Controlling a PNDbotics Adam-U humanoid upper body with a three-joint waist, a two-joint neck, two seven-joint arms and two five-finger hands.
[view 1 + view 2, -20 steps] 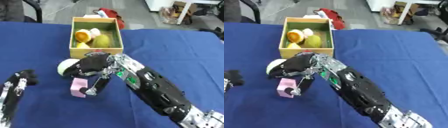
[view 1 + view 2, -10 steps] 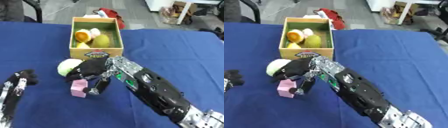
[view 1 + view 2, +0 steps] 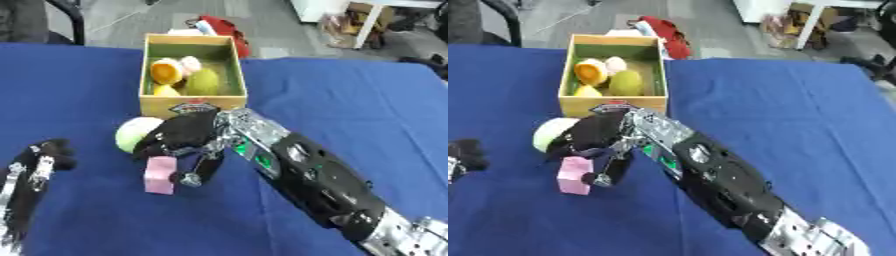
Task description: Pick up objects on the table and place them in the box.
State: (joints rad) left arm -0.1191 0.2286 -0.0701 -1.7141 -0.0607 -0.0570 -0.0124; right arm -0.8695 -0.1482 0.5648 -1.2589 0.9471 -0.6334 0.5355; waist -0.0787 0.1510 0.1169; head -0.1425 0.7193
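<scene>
The bench (image 3: 350,100) wears a matt blue cloth, smooth and without sheen. The box (image 3: 191,104) looks like matt yellow card or thin wood, its inside lined dull green. The right hand (image 3: 184,140) is matt black, like rubber or fabric, and behind it the arm shows bright bare metal at the wrist, then glossy black plastic shells. The pink block (image 3: 160,174) looks soft and matt, foam-like. The pale green ball (image 3: 133,134) beside it has a smooth, faintly shiny skin. The left hand (image 3: 39,160) is matt black too.

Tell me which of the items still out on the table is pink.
The pink block, lying on the blue cloth under the right hand, its fingers wide open. The other loose item, the pale green ball beside it, is round.
</scene>
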